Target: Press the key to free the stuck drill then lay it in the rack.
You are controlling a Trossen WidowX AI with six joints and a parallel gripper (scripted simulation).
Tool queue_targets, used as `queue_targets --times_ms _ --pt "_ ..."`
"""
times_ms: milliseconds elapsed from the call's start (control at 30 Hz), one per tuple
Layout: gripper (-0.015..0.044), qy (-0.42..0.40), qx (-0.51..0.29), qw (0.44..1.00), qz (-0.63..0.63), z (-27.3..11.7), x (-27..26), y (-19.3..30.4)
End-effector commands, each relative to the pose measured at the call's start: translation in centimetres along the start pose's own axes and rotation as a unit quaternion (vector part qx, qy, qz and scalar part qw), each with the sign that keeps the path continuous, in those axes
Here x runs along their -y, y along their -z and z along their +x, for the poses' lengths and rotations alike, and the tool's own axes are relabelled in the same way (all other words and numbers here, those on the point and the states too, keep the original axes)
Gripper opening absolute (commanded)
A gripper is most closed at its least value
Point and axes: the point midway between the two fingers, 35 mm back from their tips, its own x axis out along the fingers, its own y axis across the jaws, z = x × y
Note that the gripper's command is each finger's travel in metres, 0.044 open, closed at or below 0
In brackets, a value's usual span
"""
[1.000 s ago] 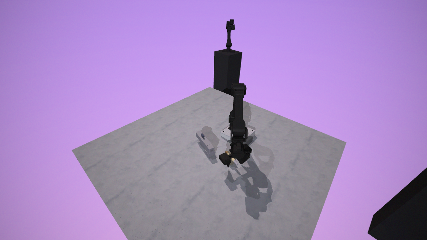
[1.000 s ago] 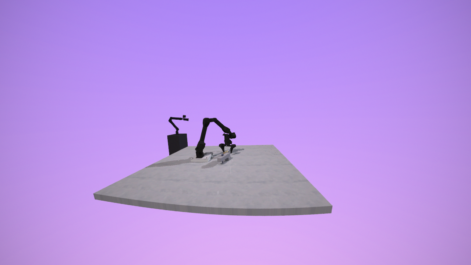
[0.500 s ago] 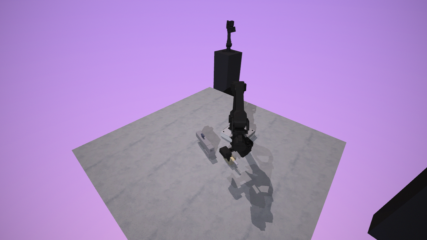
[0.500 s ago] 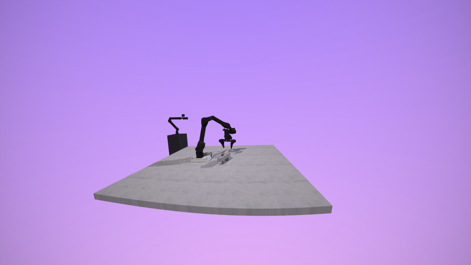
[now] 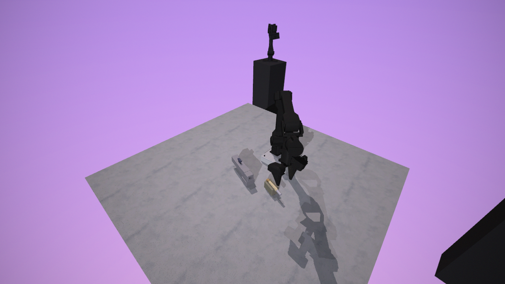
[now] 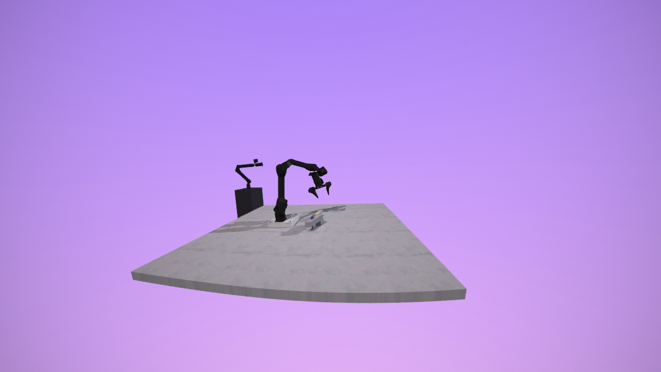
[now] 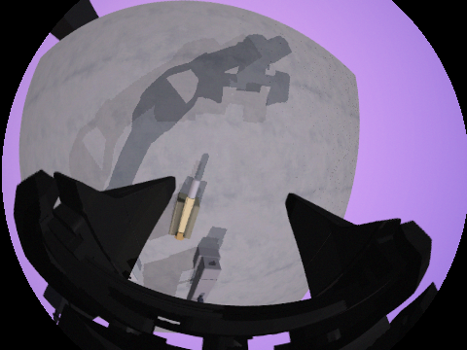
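The drill has a cream tapered shank, an orange end and a grey cylinder. It lies lengthwise in the olive rack, with its grey end sticking out past it. The long grey housing stands beside the rack, with an open hole in its near end face. The dark blue key sits on top of the housing. My gripper is wide open and empty, raised above the rack and drill, touching neither.
The arm's white base plate lies close behind the rack. A second small black arm stands on a black pedestal beyond the far table edge. The grey table carries the arm's shadows.
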Motion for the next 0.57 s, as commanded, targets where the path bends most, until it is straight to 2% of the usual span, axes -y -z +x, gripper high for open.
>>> queue_targets --times_ms 0,233,533 --pt "0.044 0.077 0.053 0.994 -0.059 -4.5 1.5 -2.3" --pt "0.044 0.201 0.127 0.961 -0.142 -12.6 2.8 -5.2" --pt "0.044 0.365 0.201 0.881 -0.223 -24.9 2.9 -6.3"
